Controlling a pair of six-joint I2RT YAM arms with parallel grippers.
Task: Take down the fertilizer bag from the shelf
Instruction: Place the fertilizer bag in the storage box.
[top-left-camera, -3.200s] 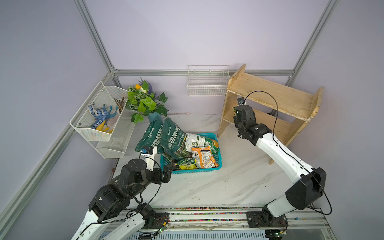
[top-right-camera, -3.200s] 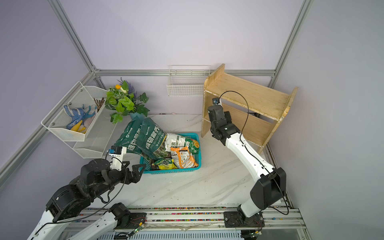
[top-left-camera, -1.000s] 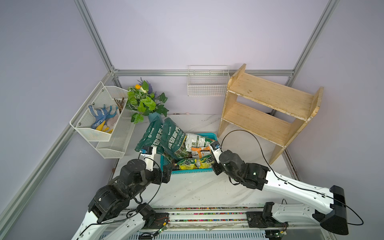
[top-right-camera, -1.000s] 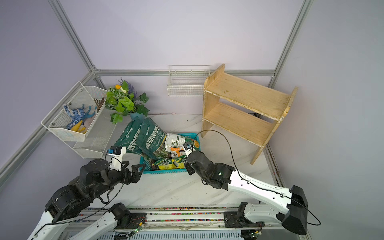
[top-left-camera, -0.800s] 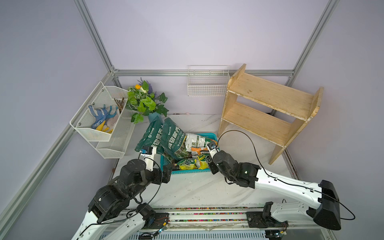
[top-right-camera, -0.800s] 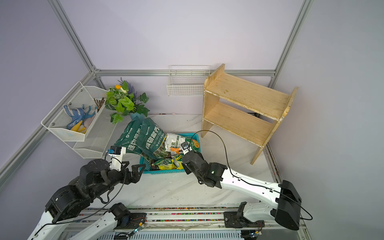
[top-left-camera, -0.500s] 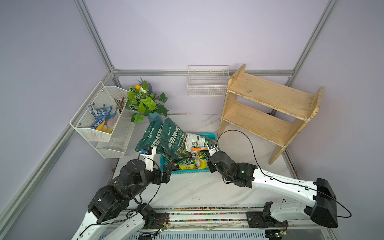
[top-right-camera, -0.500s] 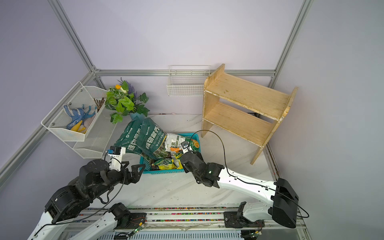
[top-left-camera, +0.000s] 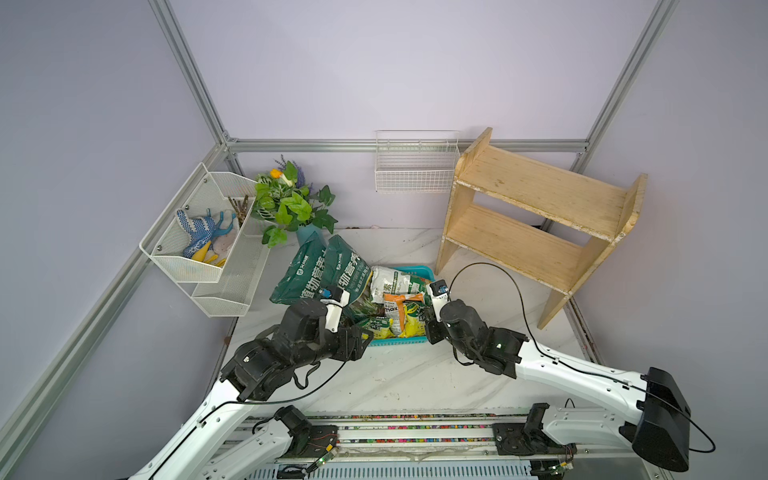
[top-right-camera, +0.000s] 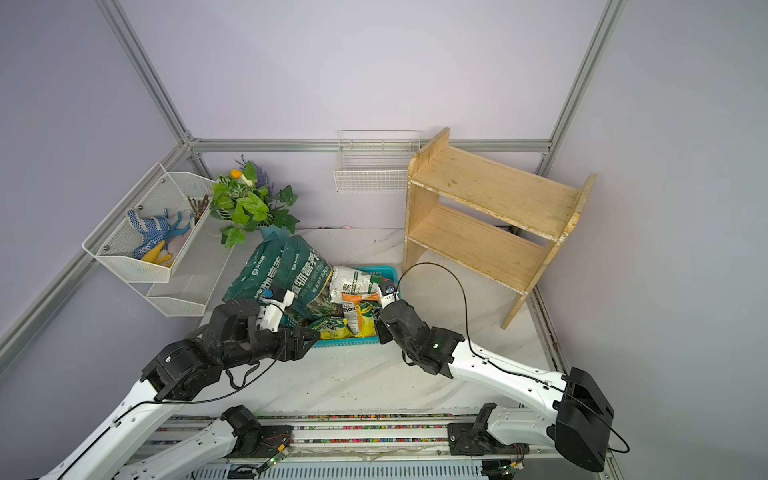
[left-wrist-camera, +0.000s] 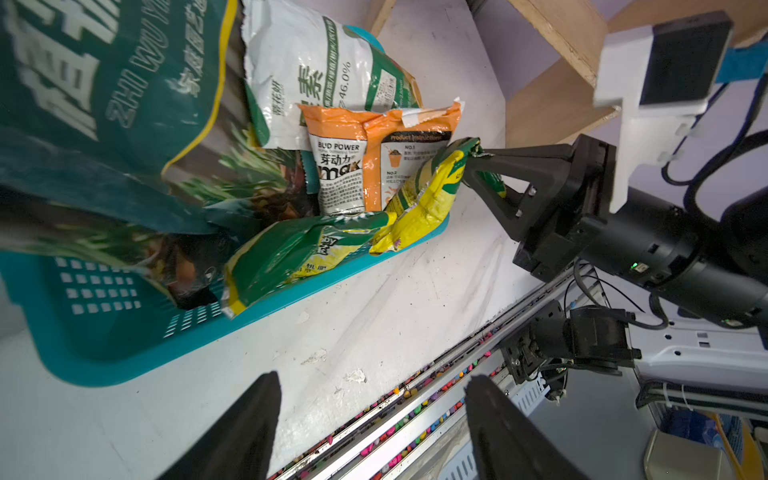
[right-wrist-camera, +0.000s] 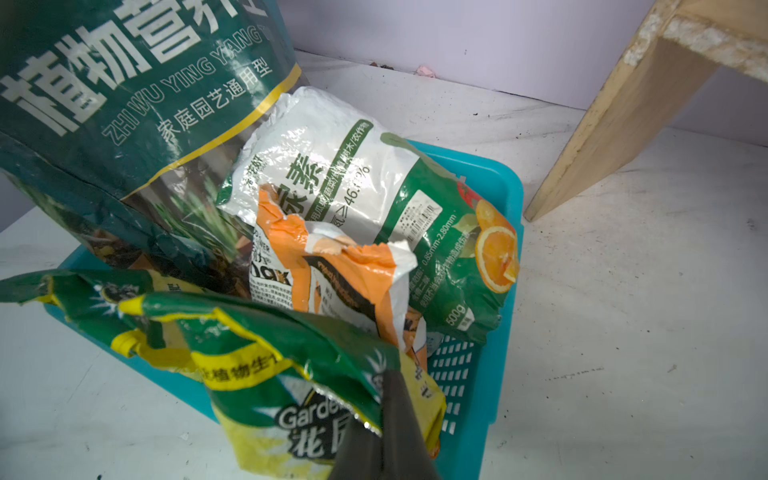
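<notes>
The yellow-green fertilizer bag (top-left-camera: 411, 326) lies at the near right of the teal basket (top-left-camera: 395, 341), pinched by the right gripper (left-wrist-camera: 473, 160). The light wooden shelf (top-left-camera: 536, 195) stands far right.

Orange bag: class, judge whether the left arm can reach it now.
Probably, from above: the left gripper is open by the basket, and the orange bag's top is bare; a green-yellow bag lies between them.

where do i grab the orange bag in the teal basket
Pinch the orange bag by its torn top seam, coming from above. That edge lies free on the white bag, while its lower end is tucked under the yellow-green bag that the right gripper is shut on.
</notes>
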